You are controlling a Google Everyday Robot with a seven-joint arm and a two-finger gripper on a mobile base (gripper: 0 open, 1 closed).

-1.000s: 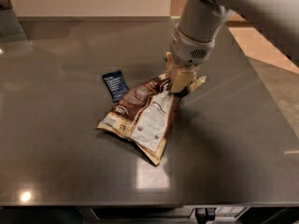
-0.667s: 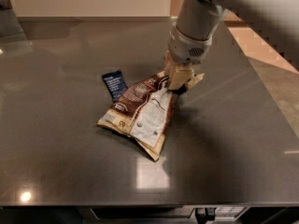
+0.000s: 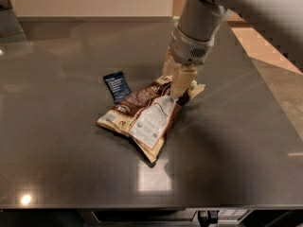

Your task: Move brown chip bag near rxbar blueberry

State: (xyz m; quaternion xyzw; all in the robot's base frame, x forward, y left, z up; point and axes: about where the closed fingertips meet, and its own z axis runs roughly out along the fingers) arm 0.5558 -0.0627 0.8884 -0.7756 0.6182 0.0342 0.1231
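Gripper (image 3: 178, 91) rested at the far-right corner of the brown chip bag (image 3: 142, 113), jaws open; snagging on withdrawal could drag it from the adjacent rxbar blueberry (image 3: 117, 86).

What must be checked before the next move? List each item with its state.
1. The end effector is at the upper right corner of the brown chip bag: ok.
2. Secure hold on the bag: no.
3. Bag lies close beside the rxbar blueberry: ok.
4. Bag and bar touching: cannot tell.
5. Both lie well inside the edges of the table: ok.
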